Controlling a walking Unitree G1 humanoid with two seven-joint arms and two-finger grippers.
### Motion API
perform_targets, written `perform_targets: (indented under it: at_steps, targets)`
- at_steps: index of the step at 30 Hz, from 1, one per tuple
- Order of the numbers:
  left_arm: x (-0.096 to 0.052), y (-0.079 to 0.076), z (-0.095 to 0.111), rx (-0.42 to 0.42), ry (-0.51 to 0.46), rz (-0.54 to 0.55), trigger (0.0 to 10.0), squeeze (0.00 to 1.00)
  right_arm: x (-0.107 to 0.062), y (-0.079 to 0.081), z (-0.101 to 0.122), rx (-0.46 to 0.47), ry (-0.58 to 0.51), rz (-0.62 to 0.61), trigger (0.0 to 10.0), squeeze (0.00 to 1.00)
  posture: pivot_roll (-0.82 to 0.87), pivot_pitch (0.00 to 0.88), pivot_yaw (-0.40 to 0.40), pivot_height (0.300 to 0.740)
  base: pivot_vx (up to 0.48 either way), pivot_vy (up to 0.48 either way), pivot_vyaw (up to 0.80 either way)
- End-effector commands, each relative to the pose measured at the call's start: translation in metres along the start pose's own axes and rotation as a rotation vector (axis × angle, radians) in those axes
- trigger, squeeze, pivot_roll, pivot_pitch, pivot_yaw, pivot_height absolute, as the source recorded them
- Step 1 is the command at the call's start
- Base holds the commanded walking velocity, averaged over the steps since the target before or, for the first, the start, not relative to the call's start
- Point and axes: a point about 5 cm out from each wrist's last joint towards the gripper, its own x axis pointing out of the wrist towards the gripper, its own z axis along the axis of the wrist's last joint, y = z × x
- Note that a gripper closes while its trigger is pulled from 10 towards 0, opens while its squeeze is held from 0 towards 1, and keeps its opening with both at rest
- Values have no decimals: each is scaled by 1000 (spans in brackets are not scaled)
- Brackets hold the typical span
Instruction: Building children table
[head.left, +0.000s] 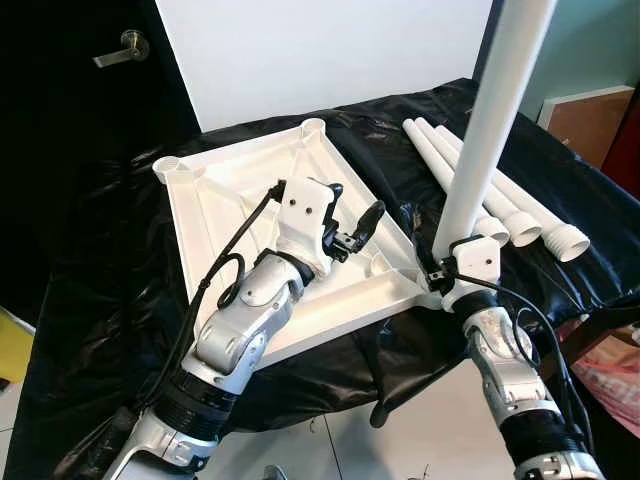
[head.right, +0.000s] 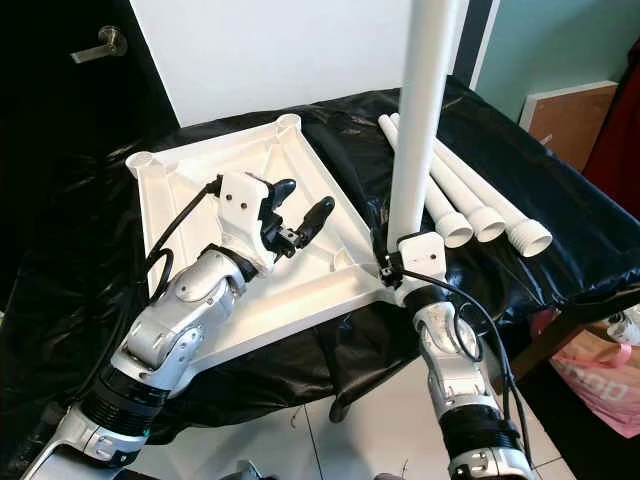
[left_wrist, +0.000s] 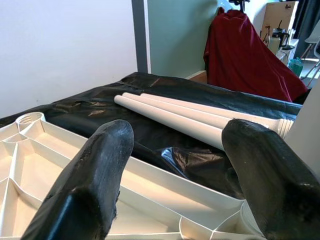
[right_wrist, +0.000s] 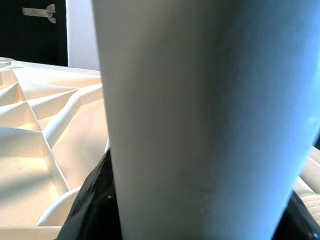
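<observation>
The white tabletop (head.left: 230, 190) lies upside down on a black plastic sheet, ribbed underside up, with round sockets at its corners. My right gripper (head.left: 438, 270) is shut on a white table leg (head.left: 490, 120), which stands upright at the tabletop's near right corner. In the right wrist view the leg (right_wrist: 200, 110) sits between the black fingers (right_wrist: 95, 200). My left gripper (head.left: 355, 205) hovers open over the middle of the tabletop with nothing between its fingers (left_wrist: 90, 185). Three more white legs (head.left: 500, 200) lie side by side on the sheet to the right.
The black sheet (head.left: 110, 300) covers the whole work surface and hangs over its near edge. A dark door with a lever handle (head.left: 125, 45) is at the back left. A brown board (head.left: 590, 120) and a pink bag (head.left: 610, 370) are on the right.
</observation>
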Motion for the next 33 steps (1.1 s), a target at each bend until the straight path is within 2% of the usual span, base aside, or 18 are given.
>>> perform_targets:
  at_steps: [1, 5, 10, 13, 17, 26, 33]
  targets:
    - [-1, -12, 1, 9, 8, -210, 10000, 0, -7, 7, -15, 5, 75, 40, 10000, 0, -96, 22, 55, 740, 0, 0, 0]
    - [-1, -12, 1, 10, 6, -210, 10000, 0, -8, 8, -20, 19, 93, 76, 10000, 0, -94, 23, 55, 740, 0, 0, 0]
    - [-1, -11, 2, 12, 4, -211, 10000, 0, -5, 13, -28, 101, 126, 120, 10000, 0, -92, 22, 59, 740, 0, 0, 0]
    - [-1, -11, 3, 13, 4, -211, 10000, 0, -5, 13, -29, 113, 129, 121, 10000, 0, -92, 22, 59, 740, 0, 0, 0]
    - [-1, -11, 3, 15, 4, -213, 10000, 0, -1, 11, -31, 182, 177, 112, 10000, 0, -91, 18, 61, 740, 0, 0, 0]
    - [-1, -13, 3, 14, 3, -222, 10000, 0, 4, 9, -38, 184, 301, 110, 10000, 0, -94, 13, 63, 740, 0, 0, 0]
    - [0, -14, 4, 15, 2, -226, 10000, 0, 5, 10, -39, 194, 321, 114, 10000, 0, -94, 9, 64, 740, 0, 0, 0]
